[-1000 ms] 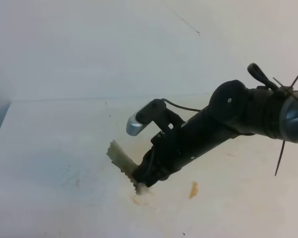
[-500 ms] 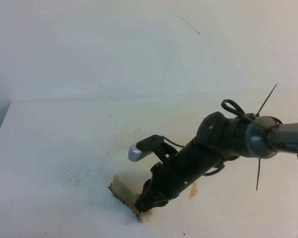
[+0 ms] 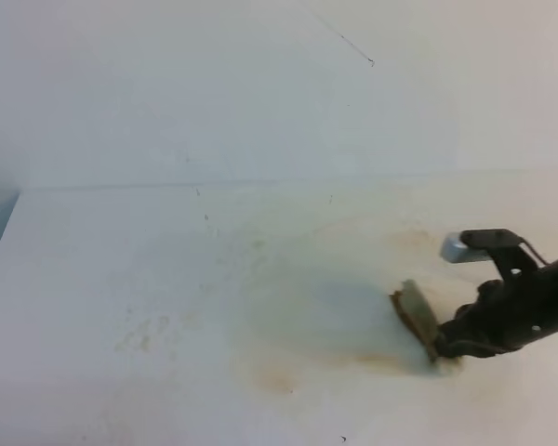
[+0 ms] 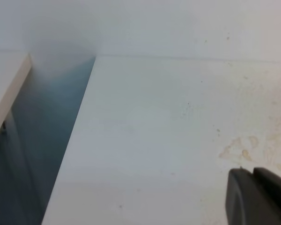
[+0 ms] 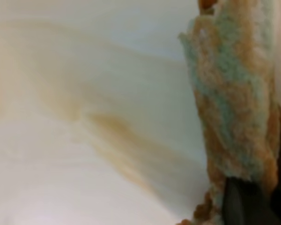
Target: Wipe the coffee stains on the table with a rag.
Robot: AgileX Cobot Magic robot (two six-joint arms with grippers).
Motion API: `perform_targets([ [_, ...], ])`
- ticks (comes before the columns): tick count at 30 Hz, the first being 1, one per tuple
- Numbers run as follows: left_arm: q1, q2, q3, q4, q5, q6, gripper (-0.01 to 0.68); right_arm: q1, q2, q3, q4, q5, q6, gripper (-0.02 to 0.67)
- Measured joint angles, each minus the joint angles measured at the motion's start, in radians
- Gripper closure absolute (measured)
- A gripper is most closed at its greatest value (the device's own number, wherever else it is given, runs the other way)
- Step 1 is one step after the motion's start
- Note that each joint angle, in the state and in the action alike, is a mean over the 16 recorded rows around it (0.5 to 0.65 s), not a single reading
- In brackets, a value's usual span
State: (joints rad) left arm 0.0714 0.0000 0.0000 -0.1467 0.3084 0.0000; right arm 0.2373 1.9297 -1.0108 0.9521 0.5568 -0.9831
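My right gripper [image 3: 444, 347] is shut on the rag [image 3: 415, 316], a small brown-stained cloth pressed on the white table [image 3: 121, 251] at the right. In the right wrist view the rag [image 5: 234, 103] hangs fuzzy and brown-soaked above one dark finger [image 5: 243, 204]. The coffee stains show as pale tan smears [image 3: 277, 376] left of the rag, and as a streak [image 5: 117, 138] in the right wrist view. My left gripper [image 4: 254, 197] appears only in the left wrist view, its dark fingers together, empty, above the table.
The table's left edge [image 4: 72, 150] drops to a dark gap, with another white surface [image 4: 7, 93] beyond. A plain white wall [image 3: 260, 84] stands behind the table. Faint tan smudges [image 4: 239, 147] lie near the left gripper.
My right arm has swept the rag from the table's middle front toward the right. The small orange-brown blotch there is now a pale smear.
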Motion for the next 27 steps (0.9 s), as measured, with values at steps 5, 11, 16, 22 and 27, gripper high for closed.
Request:
perform_targets([
  [5, 0.0, 0.0, 0.0, 0.0, 0.0, 0.0, 0.668, -0.099, -0.125, 0.1, 0.062, -0.095, -0.099, 0.612],
  [11, 0.0, 0.0, 0.0, 0.0, 0.0, 0.0, 0.668, -0.162, -0.25, 0.138, 0.129, -0.183, -0.207, 0.6],
  [16, 0.0, 0.0, 0.0, 0.0, 0.0, 0.0, 0.668, -0.178, -0.316, 0.141, 0.166, -0.22, -0.246, 0.534],
  [22, 0.0, 0.0, 0.0, 0.0, 0.0, 0.0, 0.671, -0.182, -0.357, 0.141, 0.18, -0.208, -0.252, 0.447],
  [27, 0.0, 0.0, 0.0, 0.0, 0.0, 0.0, 0.671, -0.182, -0.421, 0.142, 0.184, -0.163, -0.252, 0.45],
])
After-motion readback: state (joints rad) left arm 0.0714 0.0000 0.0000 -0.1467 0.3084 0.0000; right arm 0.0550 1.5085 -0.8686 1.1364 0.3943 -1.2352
